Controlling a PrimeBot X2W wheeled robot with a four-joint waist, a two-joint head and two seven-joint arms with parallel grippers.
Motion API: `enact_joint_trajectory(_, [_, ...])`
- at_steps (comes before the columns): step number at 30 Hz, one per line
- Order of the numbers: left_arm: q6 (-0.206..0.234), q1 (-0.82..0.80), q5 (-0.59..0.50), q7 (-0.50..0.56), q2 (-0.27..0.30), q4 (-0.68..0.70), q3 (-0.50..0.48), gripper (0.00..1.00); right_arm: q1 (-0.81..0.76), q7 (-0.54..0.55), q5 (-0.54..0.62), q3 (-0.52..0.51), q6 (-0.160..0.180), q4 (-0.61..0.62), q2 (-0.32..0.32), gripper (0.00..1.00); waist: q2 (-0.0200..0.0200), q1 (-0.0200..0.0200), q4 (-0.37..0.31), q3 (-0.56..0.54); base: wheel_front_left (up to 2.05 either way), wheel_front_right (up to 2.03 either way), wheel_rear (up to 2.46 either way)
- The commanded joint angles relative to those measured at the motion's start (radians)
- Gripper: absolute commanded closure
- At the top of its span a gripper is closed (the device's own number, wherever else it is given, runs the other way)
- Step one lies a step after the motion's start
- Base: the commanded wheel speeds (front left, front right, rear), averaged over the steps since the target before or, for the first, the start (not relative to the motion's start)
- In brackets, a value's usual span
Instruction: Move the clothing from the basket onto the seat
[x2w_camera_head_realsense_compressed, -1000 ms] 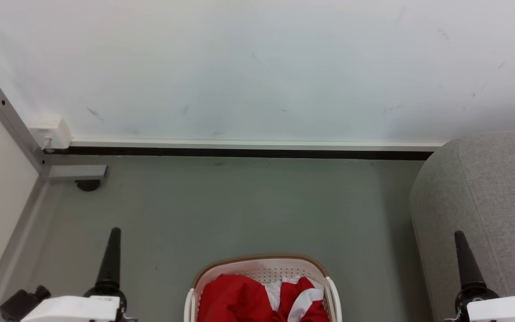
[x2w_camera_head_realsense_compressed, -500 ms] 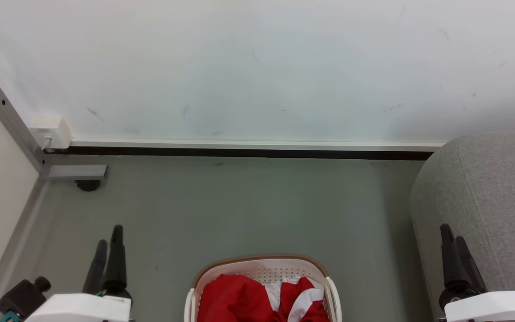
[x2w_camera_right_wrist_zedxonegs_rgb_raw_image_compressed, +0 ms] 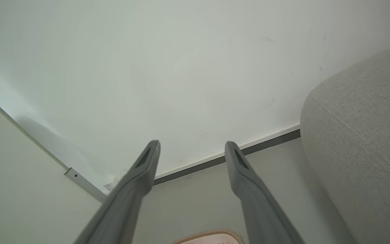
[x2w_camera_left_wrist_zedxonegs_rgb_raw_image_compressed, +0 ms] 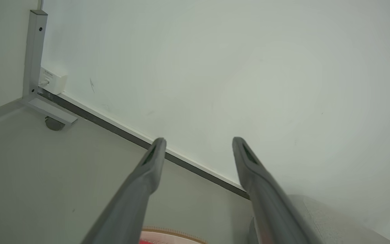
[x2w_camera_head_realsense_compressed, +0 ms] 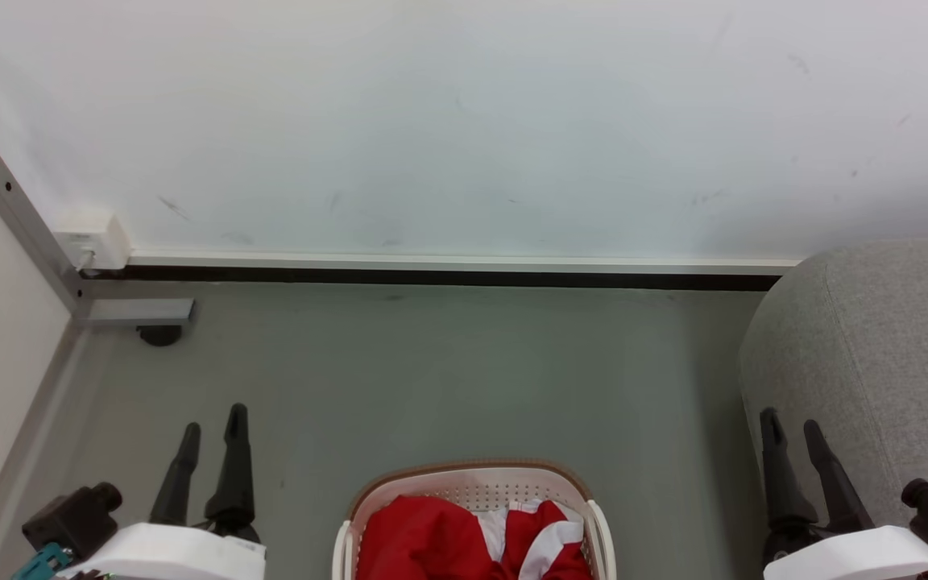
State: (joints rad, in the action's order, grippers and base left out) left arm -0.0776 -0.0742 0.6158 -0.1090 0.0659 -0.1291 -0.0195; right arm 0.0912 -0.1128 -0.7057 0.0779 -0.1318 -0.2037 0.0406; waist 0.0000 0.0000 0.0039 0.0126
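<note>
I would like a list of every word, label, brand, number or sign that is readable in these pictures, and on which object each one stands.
No text here can be read.
White box at the foot of the wall: a short line of dark print on it, too small and blurred to read.
Laundry basket, red clothing, grey sofa: no print visible on them.

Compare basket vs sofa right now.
The basket is white perforated plastic with a brown rim; the sofa is grey woven fabric. The basket holds red-and-white clothing; the sofa's visible part carries none. The sofa is far bulkier than the basket. Both stand on the grey floor.
</note>
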Motion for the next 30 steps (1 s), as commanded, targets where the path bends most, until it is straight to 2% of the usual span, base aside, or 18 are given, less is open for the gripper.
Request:
enact_joint_trajectory(1, [0.007, -0.002, -0.044, -0.015, 0.015, 0.014, 0.008, 0.00, 0.017, -0.010, 0.047, 0.005, 0.001, 0.001, 0.010, 0.00, 0.0000, 0.0000, 0.000, 0.001, 0.00, 0.00, 0.00])
enact_joint_trajectory(12, [0.034, -0.003, -0.148, -0.045, 0.032, 0.015, 0.038, 0.00, 0.029, -0.041, 0.158, 0.024, 0.001, -0.024, 0.011, 0.00, 0.0000, 0.0000, 0.003, 0.001, 0.00, 0.00, 0.00])
enact_joint_trajectory(30, [0.008, -0.001, -0.293, -0.085, 0.026, -0.004, 0.030, 0.00, 0.034, -0.082, 0.282, 0.047, 0.001, -0.035, 0.012, 0.00, 0.0000, 0.0000, 0.002, 0.002, 0.00, 0.00, 0.00])
